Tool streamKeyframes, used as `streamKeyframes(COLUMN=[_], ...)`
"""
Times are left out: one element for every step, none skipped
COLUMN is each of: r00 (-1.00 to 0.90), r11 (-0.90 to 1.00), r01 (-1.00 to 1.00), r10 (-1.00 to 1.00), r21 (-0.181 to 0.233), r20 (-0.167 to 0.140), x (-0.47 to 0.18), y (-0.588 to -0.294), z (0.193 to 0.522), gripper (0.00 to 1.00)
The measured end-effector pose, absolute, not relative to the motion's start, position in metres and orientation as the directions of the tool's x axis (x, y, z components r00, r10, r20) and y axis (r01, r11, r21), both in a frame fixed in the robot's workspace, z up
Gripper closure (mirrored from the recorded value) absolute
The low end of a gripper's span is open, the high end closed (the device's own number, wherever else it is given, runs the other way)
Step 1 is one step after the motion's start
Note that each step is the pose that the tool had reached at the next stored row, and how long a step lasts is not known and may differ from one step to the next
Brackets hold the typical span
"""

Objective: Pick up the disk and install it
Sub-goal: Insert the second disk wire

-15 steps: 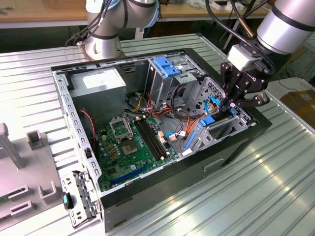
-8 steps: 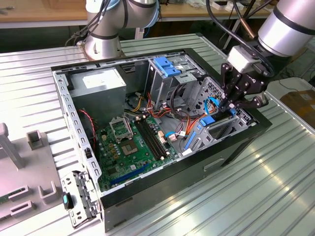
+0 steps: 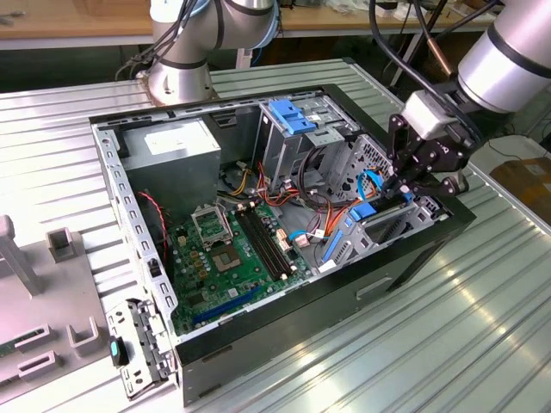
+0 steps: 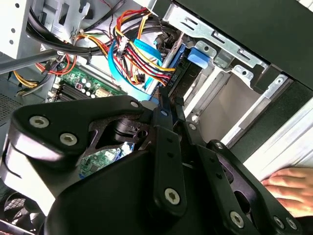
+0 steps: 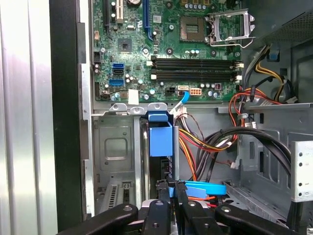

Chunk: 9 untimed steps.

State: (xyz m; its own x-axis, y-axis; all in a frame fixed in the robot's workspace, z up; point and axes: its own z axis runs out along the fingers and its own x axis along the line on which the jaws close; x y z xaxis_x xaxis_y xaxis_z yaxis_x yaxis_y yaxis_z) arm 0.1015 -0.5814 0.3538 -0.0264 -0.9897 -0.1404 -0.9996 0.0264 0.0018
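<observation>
Disk in the drive bay, gripper on it

The gripper [image 3: 405,191] has its fingers closed on the upright disk [image 5: 160,139], seated edgewise in the case [image 3: 284,331].

Silver-grey arm [image 3: 508,60], black screw-studded gripper [image 3: 411,175]

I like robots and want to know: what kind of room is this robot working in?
Probably a robotics lab or workshop. A robot arm reaches into an open computer case lying on a ribbed metal table, with a wooden workbench behind.
</observation>
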Motion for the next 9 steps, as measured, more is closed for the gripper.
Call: streamKeyframes(r00=[-0.026,-0.026,-0.026,-0.026,-0.026,-0.026,-0.026,-0.026,-0.026], r11=[0.026,0.026,0.026,0.026,0.026,0.026,0.026,0.026,0.026], r01=[-1.000,-1.000,-1.000,-1.000,-1.000,-1.000,-1.000,-1.000,-1.000], r10=[-0.990,-0.990,-0.989,-0.989,-0.989,-0.989,-0.989,-0.989,-0.989], r21=[0.002,0.002,0.002,0.002,0.002,0.002,0.002,0.002,0.002], r20=[-0.141,-0.142,-0.143,-0.143,-0.144,-0.144,-0.144,-0.144,-0.144], x=[0.1015,0.1015,0.1015,0.1015,0.1015,0.1015,0.1015,0.1015,0.1015], y=[-0.5814,-0.5814,-0.5815,-0.5815,-0.5815,-0.5815,-0.5815,-0.5815,-0.5816], z=[0.3537,0.3536,0.3535,0.3534,0.3533,0.3533,0.3533,0.3532,0.3530], gripper=[0.84,0.84,0.84,0.84,0.84,0.84,0.84,0.84,0.84])
